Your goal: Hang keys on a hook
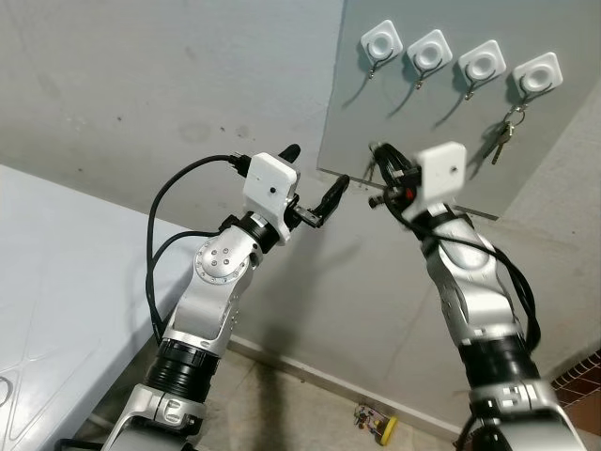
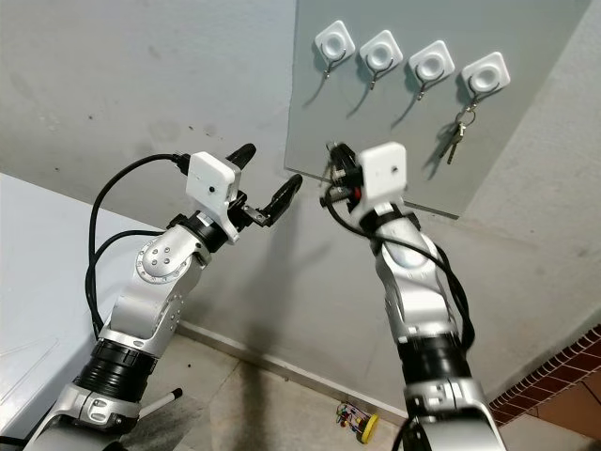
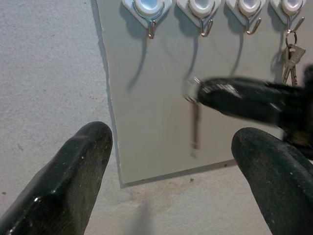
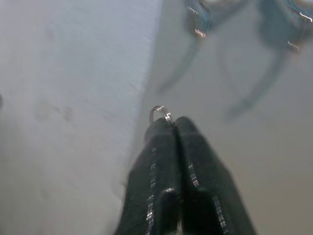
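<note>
A grey panel on the wall carries a row of white hooks. A bunch of keys hangs from the rightmost hook. My right gripper is raised below the leftmost hook, shut on a key ring. From the ring a single key dangles in front of the panel. My left gripper is held up just left of the panel's lower corner, open and holding nothing, with its fingers pointing at the right gripper.
A white table stands at lower left. Bare grey wall surrounds the panel. On the floor by the wall lies a small yellow object. A brick edge shows at lower right.
</note>
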{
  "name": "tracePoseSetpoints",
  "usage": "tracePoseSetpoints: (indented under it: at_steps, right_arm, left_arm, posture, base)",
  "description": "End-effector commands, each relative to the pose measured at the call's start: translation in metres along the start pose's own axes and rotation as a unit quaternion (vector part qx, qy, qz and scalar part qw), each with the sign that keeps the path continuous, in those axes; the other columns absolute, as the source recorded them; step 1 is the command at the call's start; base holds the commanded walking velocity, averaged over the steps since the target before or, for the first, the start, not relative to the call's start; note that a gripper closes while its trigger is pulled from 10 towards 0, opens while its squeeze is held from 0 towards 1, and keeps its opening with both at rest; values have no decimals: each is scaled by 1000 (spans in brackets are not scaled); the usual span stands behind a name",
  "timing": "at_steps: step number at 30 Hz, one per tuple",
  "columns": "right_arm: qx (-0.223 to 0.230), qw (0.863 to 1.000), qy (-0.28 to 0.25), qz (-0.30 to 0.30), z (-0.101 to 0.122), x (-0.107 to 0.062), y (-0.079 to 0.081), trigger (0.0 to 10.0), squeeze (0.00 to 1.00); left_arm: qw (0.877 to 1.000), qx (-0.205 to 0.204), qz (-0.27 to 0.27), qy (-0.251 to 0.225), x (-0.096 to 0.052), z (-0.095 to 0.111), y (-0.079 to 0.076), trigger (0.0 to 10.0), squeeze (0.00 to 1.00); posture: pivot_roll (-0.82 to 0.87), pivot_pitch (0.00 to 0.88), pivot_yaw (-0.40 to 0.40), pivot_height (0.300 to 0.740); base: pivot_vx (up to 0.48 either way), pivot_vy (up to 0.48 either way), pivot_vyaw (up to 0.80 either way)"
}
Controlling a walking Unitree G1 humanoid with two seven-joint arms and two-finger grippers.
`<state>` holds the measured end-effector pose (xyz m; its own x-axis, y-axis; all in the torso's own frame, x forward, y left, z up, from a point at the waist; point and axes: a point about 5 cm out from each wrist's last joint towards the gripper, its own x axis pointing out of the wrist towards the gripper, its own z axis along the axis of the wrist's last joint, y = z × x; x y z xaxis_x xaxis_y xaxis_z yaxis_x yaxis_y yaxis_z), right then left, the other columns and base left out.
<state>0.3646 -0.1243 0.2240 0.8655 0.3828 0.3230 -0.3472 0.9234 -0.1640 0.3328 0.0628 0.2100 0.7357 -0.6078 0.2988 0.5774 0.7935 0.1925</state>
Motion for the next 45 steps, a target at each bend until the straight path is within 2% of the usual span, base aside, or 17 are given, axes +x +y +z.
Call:
tracePoseSetpoints:
  at_steps: [1,2,8,10,13,29,45]
  right_arm:
    - [3,1000,-8,-2,4,6,-2,10000,0]
    - [13,1000,-13,-6,8,14,-1,10000,0]
    - [34,999,-23,-15,16,24,2,10000,0]
    - [62,997,-34,-30,24,33,4,10000,0]
    - [74,996,-42,-36,29,38,5,10000,0]
    - [133,984,-61,-97,42,41,-3,10000,0]
    - [134,986,-78,-69,48,39,2,10000,0]
  left_arm:
    - [1000,8,-10,-17,4,12,0,10000,0]
    - [1000,8,-11,-20,5,13,-1,10000,0]
    - [1000,10,-9,-23,5,15,0,10000,0]
    - [1000,8,-5,-23,5,15,1,10000,0]
    - [1000,6,-3,-21,4,15,2,10000,0]
    - [1000,0,1,-18,4,13,2,10000,0]
    - [1000,0,5,-18,4,14,3,10000,0]
  posture:
    - [8,0,-63,711]
    - [11,3,-65,711]
    - [17,9,-68,711]
    - [17,9,-68,711]
    - [19,17,-71,711]
    - [9,27,-67,711]
    - [11,30,-70,711]
  base:
    - [0,0,0]
    - [0,0,0]
    - [0,0,0]
    - [0,0,0]
    - [0,0,0]
    - [0,0,0]
    - [0,0,0]
